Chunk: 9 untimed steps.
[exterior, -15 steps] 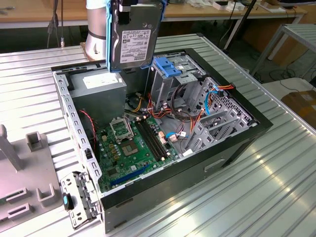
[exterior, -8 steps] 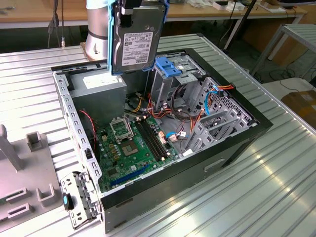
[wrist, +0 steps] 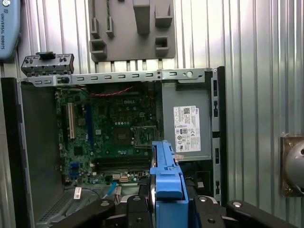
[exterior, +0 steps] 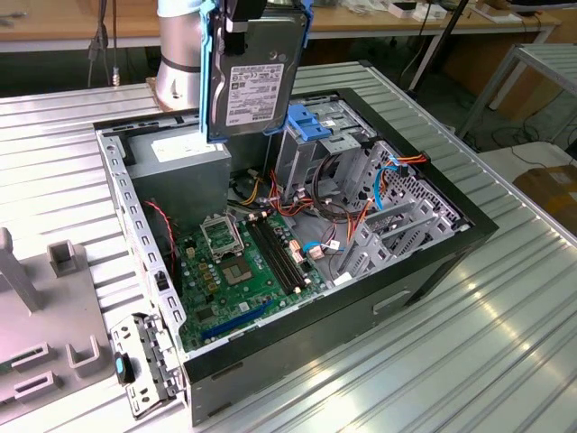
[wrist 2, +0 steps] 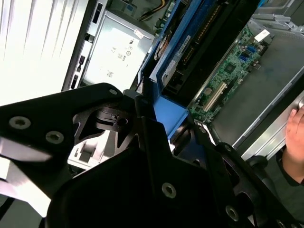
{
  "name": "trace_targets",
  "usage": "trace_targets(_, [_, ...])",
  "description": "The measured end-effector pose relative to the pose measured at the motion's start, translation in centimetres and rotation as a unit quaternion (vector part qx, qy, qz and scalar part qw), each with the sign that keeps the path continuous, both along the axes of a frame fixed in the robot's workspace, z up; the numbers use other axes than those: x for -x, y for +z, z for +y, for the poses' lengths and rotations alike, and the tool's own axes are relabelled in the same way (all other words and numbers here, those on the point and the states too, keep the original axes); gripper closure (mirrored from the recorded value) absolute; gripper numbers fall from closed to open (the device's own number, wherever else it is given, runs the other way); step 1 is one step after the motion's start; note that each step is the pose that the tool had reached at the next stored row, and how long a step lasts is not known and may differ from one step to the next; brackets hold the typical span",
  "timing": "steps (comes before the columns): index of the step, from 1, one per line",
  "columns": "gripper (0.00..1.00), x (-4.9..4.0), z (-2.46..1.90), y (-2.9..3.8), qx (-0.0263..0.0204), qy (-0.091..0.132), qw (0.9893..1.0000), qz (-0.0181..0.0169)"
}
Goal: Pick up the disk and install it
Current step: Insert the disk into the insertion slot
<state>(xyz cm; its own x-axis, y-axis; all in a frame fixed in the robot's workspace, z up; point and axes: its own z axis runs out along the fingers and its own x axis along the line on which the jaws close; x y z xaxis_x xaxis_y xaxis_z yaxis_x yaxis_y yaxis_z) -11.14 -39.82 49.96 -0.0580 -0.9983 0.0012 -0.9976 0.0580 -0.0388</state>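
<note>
**Disk held upright over the open case**

In the exterior view the arm (exterior: 180,54), a smooth grey cylinder, stands behind the computer case (exterior: 397,298). The claw (exterior: 245,16) points downward at the top of the picture. It is clamped on the disk (exterior: 257,86), which hangs on edge above the case's rear half, clear of everything below. The disk's white label faces the camera. In the first wrist view the claw's (wrist: 168,206) black fingers (wrist: 137,209) press against either side of the disk's (wrist: 166,175) blue rail. In the second wrist view the claw (wrist 2: 166,128) shows as matte black plates with bolt heads, and the disk (wrist 2: 183,42) runs away from it at a slant.

The disk is a flat dark grey metal slab framed by glossy blue plastic rails. Below it the case lies on its side with its panel off, on a counter (exterior: 469,343) of ribbed, shiny metal. Inside lies a green motherboard (exterior: 243,271) with dark slots and a square socket. A plain grey power-supply box (exterior: 180,167) with a white sticker is also there. So is a perforated metal drive cage (exterior: 302,162) topped by a bare blue bracket (exterior: 317,122). Red, orange and blue cables loop near the cage.

A grey fixture plate (exterior: 45,307) with raised blocks lies on the counter at the exterior view's left. In the second wrist view a person's hand (wrist 2: 295,128) rests near the case edge.
</note>
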Motion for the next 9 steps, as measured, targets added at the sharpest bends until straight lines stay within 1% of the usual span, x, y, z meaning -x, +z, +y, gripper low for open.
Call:
trace_targets(2, [0.63, -0.02, -0.75, -0.05, 0.0011, 0.000, 1.0000, 0.0000])
trace_targets(3, [0.63, -0.05, -1.34, -0.09, 0.0017, 0.000, 1.0000, 0.0000])
trace_targets(5, [0.63, -0.06, -2.09, -0.18, 0.0017, 0.000, 1.0000, 0.0000])
trace_targets(7, [0.63, -0.06, -2.40, -0.23, 0.0019, 0.000, 1.0000, 0.0000])
trace_targets(8, [0.63, -0.06, -2.91, -0.28, 0.0022, 0.000, 1.0000, 0.0000])
trace_targets(9, [0.63, -0.06, -3.11, -0.31, 0.0023, 0.000, 1.0000, 0.0000])
